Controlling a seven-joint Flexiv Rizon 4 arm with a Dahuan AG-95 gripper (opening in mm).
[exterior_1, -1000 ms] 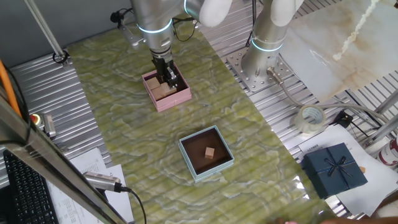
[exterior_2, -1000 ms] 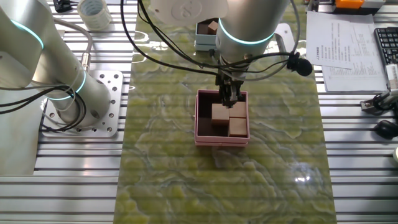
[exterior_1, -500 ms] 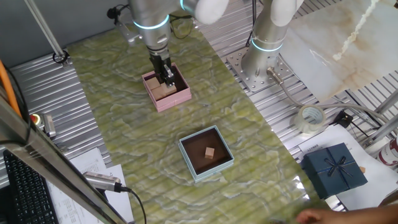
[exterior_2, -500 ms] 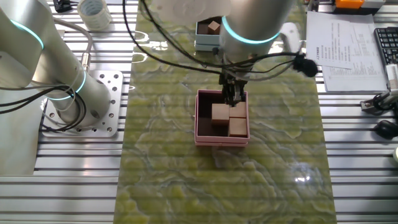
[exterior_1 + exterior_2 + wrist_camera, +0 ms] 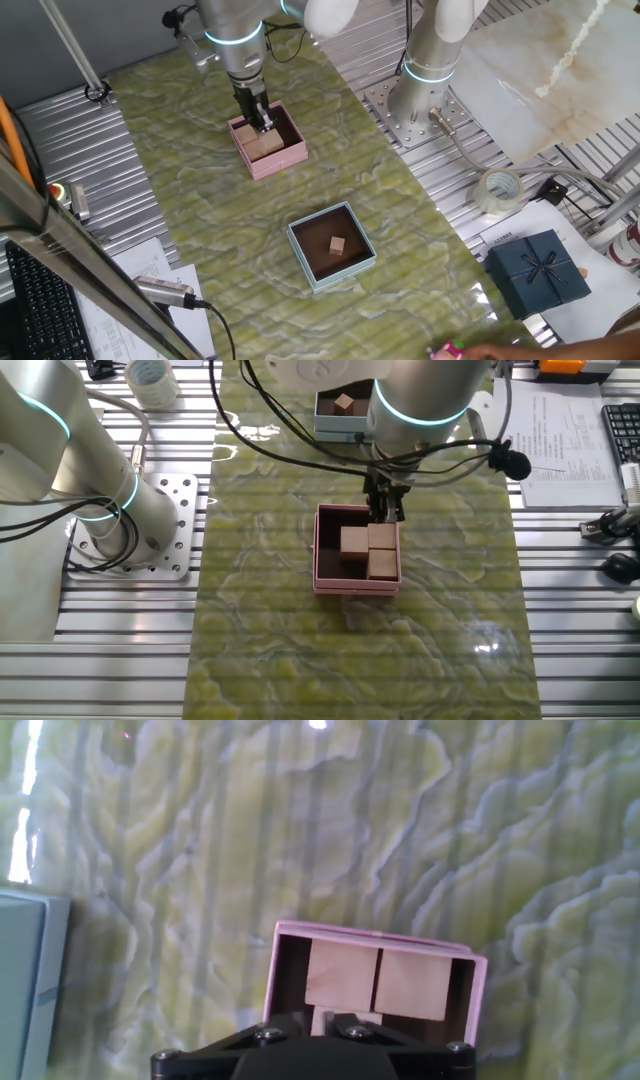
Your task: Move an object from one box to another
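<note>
My gripper (image 5: 262, 124) over the pink box (image 5: 291, 156) with tan blocks (image 5: 367, 550); jaws' state unclear; small cube (image 5: 338, 245) in blue box (image 5: 313, 276).

The desk (image 5: 190, 190) is covered with a green marbled mat. On the mat stand a pink box (image 5: 267, 144) in the upper middle of the frame and a light blue box (image 5: 331, 246) near the centre, well apart.

pink box (image 5: 267, 146) dark inside | tan blocks (image 5: 367, 550) | light blue box (image 5: 332, 246) brown inside | green marbled mat (image 5: 200, 215)
</note>
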